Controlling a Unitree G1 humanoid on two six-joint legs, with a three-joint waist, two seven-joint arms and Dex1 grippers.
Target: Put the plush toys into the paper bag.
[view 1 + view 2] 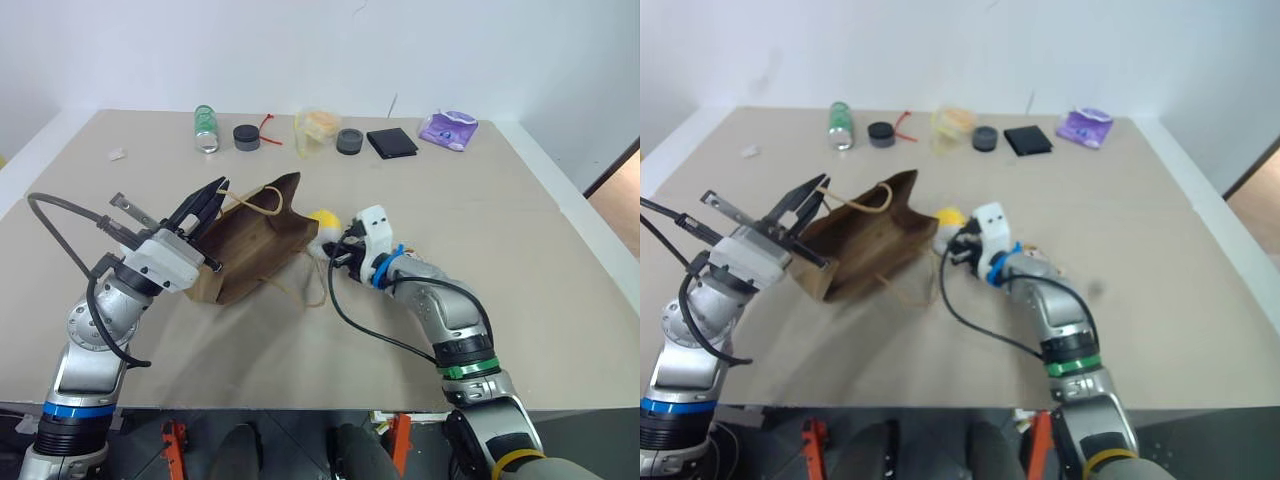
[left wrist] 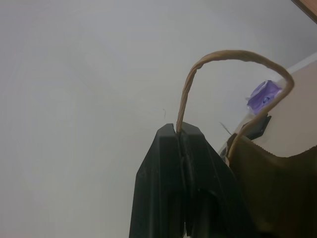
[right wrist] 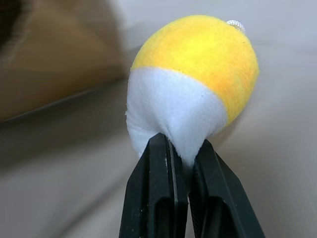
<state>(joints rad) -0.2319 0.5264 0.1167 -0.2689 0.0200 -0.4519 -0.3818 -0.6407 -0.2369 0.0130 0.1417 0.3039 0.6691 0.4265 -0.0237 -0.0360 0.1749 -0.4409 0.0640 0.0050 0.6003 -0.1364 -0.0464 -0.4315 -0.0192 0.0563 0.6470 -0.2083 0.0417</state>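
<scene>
One egg-shaped plush toy, pinched at its white end by the right claw, is held just right of the paper bag, whose handle is clamped in the left claw.

no readable text, no labels, no numbers legible anywhere

The fuzzy white-and-yellow egg-shaped plush toy is showing soft nap; beside it, the brown kraft paper bag is looking matt and creased.
</scene>
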